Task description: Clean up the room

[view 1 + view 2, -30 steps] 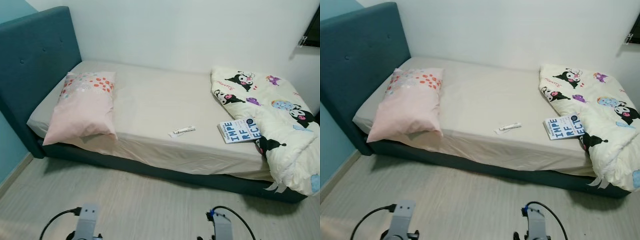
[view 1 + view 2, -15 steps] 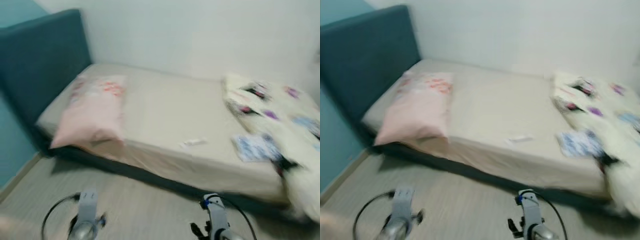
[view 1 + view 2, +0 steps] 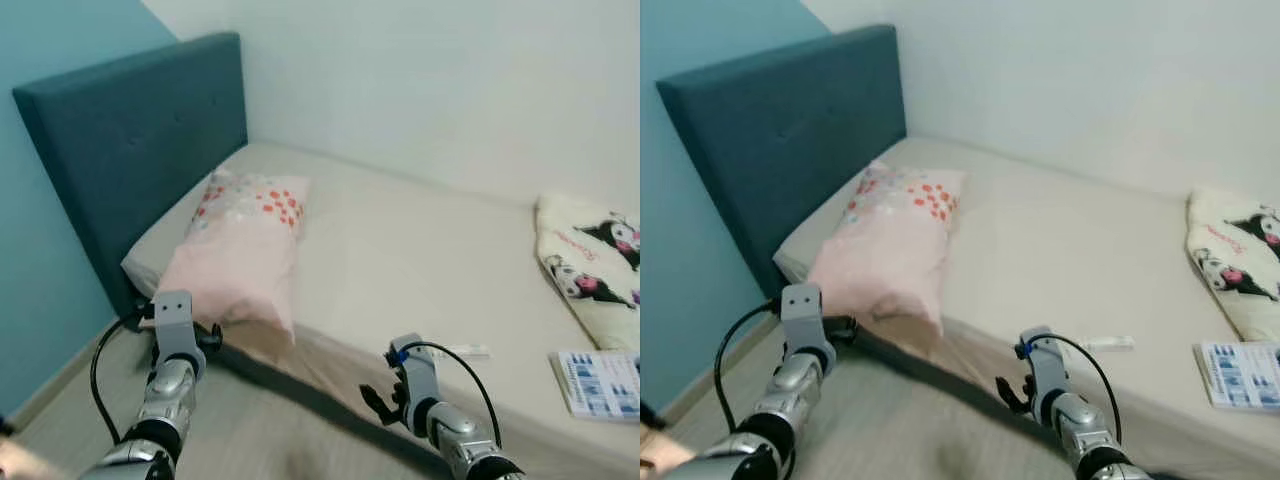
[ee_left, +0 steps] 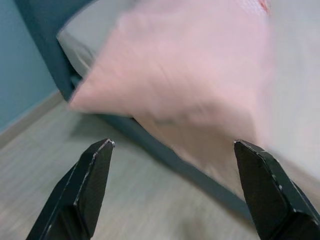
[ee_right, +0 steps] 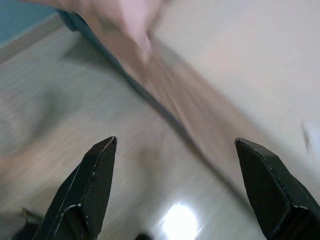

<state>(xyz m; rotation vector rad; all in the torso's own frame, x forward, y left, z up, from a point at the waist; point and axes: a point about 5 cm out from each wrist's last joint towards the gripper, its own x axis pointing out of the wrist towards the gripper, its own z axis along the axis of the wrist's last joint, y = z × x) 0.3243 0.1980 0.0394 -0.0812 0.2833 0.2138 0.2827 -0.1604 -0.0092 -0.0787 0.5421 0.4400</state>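
Observation:
A bed [image 3: 420, 250] with a beige sheet and a teal headboard [image 3: 130, 150] stands against the white wall. A pink pillow [image 3: 245, 250] with red dots lies at its head end, overhanging the near edge. A small white tube [image 3: 465, 351] and a blue-and-white book [image 3: 600, 383] lie on the sheet further right, by a cartoon-print blanket [image 3: 590, 265]. My left gripper [image 4: 173, 145] is open, held low in front of the pillow [image 4: 180, 75]. My right gripper [image 5: 176, 141] is open over the floor by the bed's near edge [image 5: 165, 85]. Neither holds anything.
Pale wood floor [image 3: 260, 440] runs along the bed's near side. A teal wall [image 3: 40, 250] stands to the left, right behind the headboard. The dark bed base [image 3: 300, 385] juts out under the sheet.
The camera has swung left and closer to the bed, so the pillow now sits nearer the middle. Both arms have risen further into view.

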